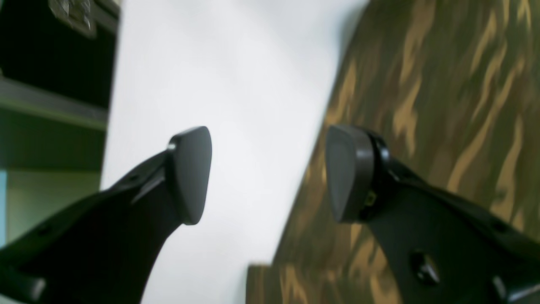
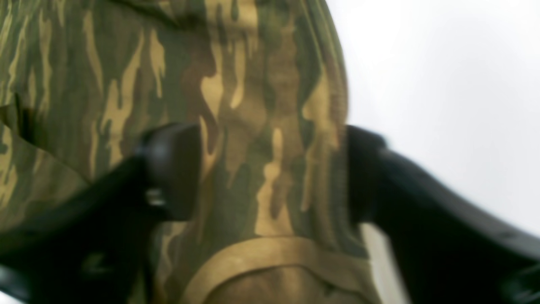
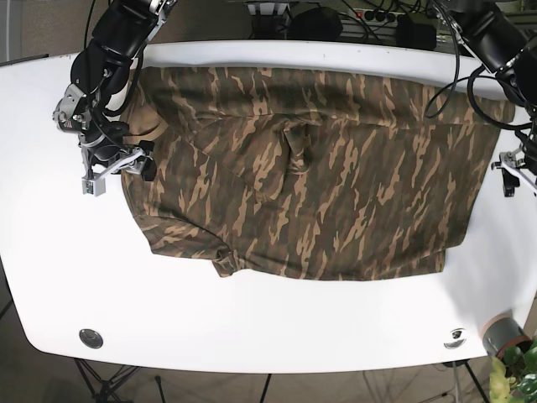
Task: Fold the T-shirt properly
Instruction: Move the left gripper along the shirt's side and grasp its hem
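T-shirt: the green, brown and tan camouflage cotton T-shirt [image 3: 310,168] is lying spread across the middle of the white oval table [image 3: 252,319], with one folded flap running along its far side and a small puckered ridge sitting near its centre.

Collar: a tan ribbed neckband [image 2: 270,253] is showing at the bottom of the right wrist view, curving just below the fingers.

Right gripper: the black two-fingered right gripper [image 2: 272,169] is hovering at the shirt's edge on the base view's left side [image 3: 113,164]; its fingers are standing spread apart, one pad [image 2: 173,169] sitting over the camouflage cloth and the other at the border where cloth is meeting bare table. Whether the pads are touching the fabric is not clear, since the wrist view is blurred.

Left gripper: the black left gripper [image 1: 268,173] is sitting at the opposite end of the shirt, at the base view's right edge [image 3: 513,164]; its fingers are also standing wide apart and gripping nothing, one pad [image 1: 192,173] lying over white table and the other over the shirt's straight hem edge.

Table surroundings: a round metal fitting [image 3: 91,337] is sitting near the table's front-left corner, and a grey pot with a green plant [image 3: 508,340] is standing just past the front-right corner.

Cables: black cables [image 3: 457,59] are trailing from the left arm over the far right of the table.
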### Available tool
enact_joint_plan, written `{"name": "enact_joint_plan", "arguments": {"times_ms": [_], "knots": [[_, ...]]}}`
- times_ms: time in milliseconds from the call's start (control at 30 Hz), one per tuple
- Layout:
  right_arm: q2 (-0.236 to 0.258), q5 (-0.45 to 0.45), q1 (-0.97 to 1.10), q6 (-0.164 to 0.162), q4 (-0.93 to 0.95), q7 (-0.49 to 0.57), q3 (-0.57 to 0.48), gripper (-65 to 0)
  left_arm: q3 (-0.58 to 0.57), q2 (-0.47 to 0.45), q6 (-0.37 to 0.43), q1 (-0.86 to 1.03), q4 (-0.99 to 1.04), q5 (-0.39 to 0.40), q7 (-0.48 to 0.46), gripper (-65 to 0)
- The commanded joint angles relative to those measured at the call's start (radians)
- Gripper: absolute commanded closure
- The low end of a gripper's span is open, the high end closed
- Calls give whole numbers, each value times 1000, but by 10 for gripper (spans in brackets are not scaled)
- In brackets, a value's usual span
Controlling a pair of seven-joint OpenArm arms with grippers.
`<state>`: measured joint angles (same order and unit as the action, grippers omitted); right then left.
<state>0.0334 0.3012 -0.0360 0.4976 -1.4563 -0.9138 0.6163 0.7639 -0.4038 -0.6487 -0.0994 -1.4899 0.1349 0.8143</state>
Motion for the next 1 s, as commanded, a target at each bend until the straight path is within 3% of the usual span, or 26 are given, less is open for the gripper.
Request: {"name": "enact_joint_plan", "arguments": {"times_ms": [0, 100, 233, 367, 567, 700, 800, 967], "knots": [[1, -17, 2, -6, 2, -49, 0, -363, 1, -22, 4, -50, 24, 1, -23, -397], [1, -13, 0, -6, 2, -49, 0, -225, -40, -25, 7, -113, 108, -1, -48, -399], [1, -17, 0, -4, 2, -49, 0, -17, -131, -48, 97, -168, 225, -1, -140, -401], [3, -18, -2, -3, 2, -49, 0, -24, -249, -74, 175, -234, 364, 7, -220, -437], [3, -15, 2, -3, -7, -49, 0, -21, -314, -74, 241, -357, 573, 1, -306, -517], [6, -18, -3, -3, 1, -47, 0, -21, -326, -74, 234, -437, 722, 1, -349, -519], [3, -13, -3, -1, -7, -47, 0, -21, -419, -74, 215, -497, 826, 7, -364, -519], [3, -13, -3, 0, -1, -46, 0, -21, -482, -74, 214, -511, 901, 7, -430, -521]]}}
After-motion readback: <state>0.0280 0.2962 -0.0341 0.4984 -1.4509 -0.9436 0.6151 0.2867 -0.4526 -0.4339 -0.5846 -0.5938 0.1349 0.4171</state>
